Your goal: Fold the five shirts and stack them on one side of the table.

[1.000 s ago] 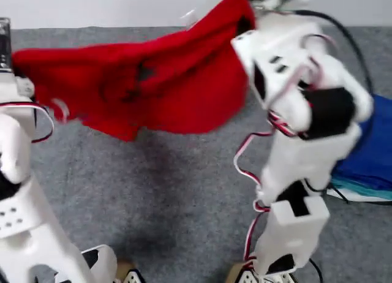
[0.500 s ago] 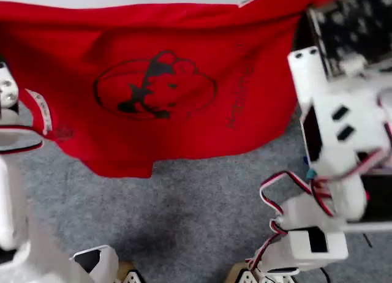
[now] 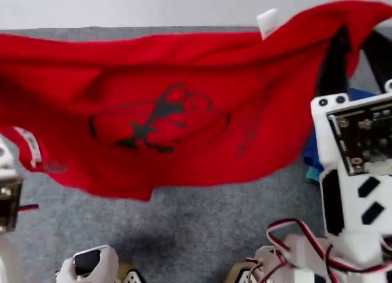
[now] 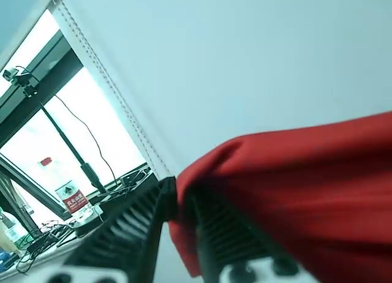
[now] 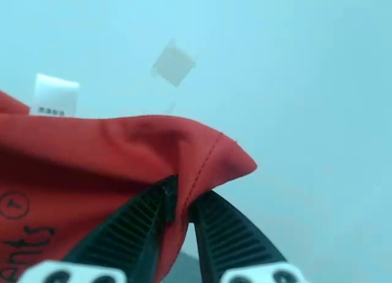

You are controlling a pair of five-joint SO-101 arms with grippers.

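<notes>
A red shirt [image 3: 165, 111] with a black print hangs stretched wide above the grey table, held up between both arms. My left gripper [image 4: 180, 212] is shut on one corner of the red shirt [image 4: 294, 191], the cloth pinched between its black fingers. My right gripper [image 5: 179, 212] is shut on another corner of the red shirt [image 5: 92, 166], near a white label [image 5: 56, 95]. In the high view the right arm [image 3: 358, 173] stands at the right edge, the left arm [image 3: 9, 197] at the left edge.
A stack of blue folded cloth [image 3: 312, 151] peeks out at the table's right side behind the right arm. The grey table [image 3: 202, 228] lies open below the hanging shirt. The arm bases [image 3: 92, 264] sit at the front edge.
Both arms have lifted and pulled the red shirt apart, from a bunched drape to a wide flat spread. The right arm has come closer to the camera.
</notes>
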